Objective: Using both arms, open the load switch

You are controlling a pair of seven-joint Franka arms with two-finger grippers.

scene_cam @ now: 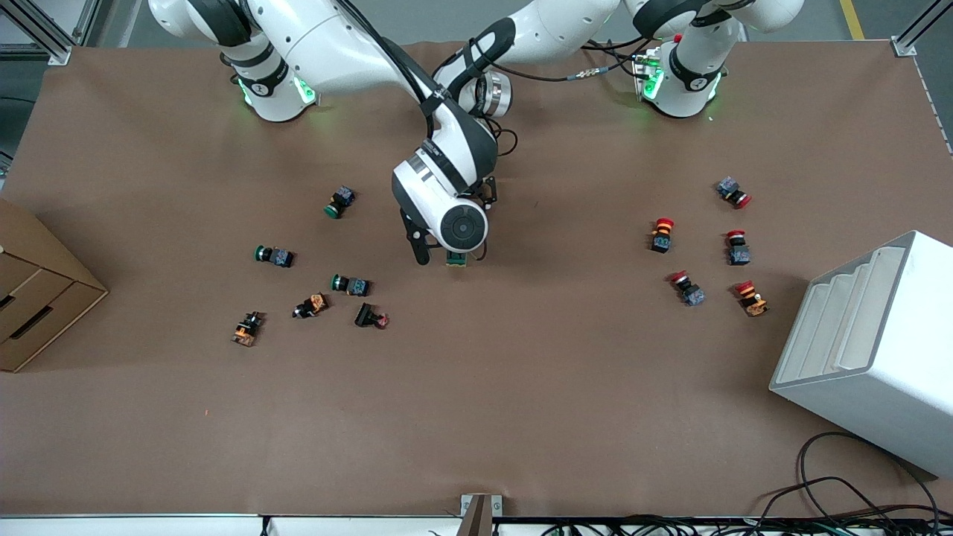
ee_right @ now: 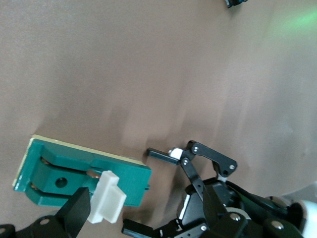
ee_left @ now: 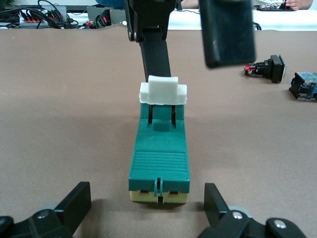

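A brown-covered table (scene_cam: pixel 476 417) is seen filling nearly the whole front view, evenly lit from above, with aluminium frame posts (scene_cam: pixel 919 26) at its corners and grey floor marked by a yellow line (scene_cam: pixel 851 18) along the top edge. A cardboard drawer box (scene_cam: pixel 33 294) is set at the right arm's end and a white stepped rack (scene_cam: pixel 871 350) at the left arm's end. Black cables (scene_cam: pixel 841 495) are bunched along the edge nearest the front camera.

Two white Franka arms (scene_cam: pixel 447 156) are wearing black joint bands, their bases glowing green (black cables are looping between them), each ending in black two-finger linkages.
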